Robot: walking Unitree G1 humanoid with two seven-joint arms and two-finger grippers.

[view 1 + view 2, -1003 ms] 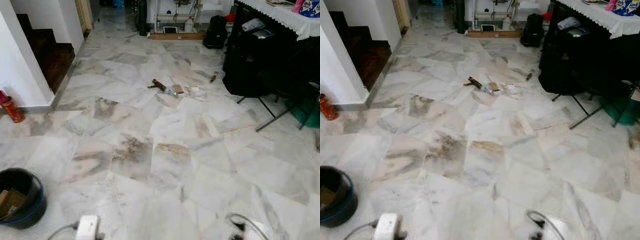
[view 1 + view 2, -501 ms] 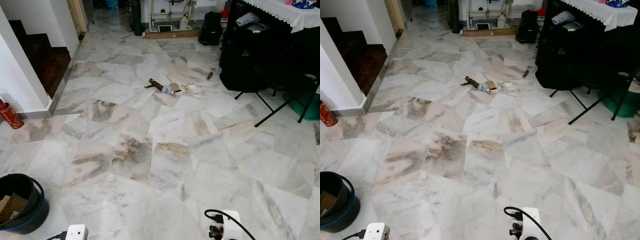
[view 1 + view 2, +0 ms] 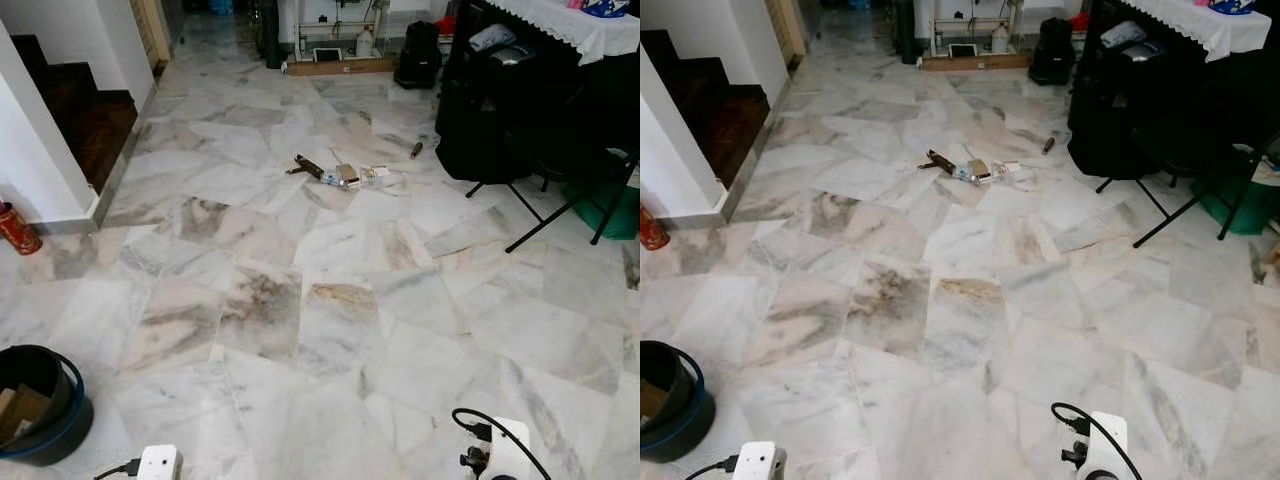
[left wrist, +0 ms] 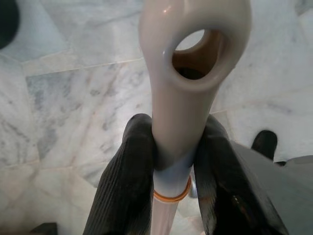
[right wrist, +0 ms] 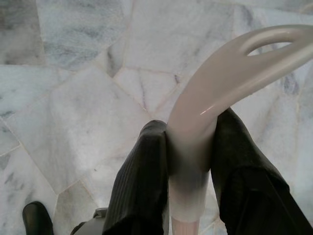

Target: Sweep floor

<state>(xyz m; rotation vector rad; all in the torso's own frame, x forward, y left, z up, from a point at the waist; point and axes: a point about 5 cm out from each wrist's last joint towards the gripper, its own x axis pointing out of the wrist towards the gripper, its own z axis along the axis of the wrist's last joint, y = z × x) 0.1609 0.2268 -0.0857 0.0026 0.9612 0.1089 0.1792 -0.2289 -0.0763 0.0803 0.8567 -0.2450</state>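
While I am facing the marble floor (image 3: pixel 330 330), my left tool (image 4: pixel 171 161) is clamping a pale handle (image 4: pixel 188 73) and my right tool (image 5: pixel 188 161) is clamping another handle (image 5: pixel 220 83). Litter (image 3: pixel 340 175) is lying in the upper middle of the frame, a black bucket (image 3: pixel 40 405) sitting lower left.

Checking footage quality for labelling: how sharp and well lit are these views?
Head views: evenly lit and sharp on the marble floor; stairwell and under-table area dark. Wrist views: bright, each hand's handle softly blurred up close, small glints on the plastic.
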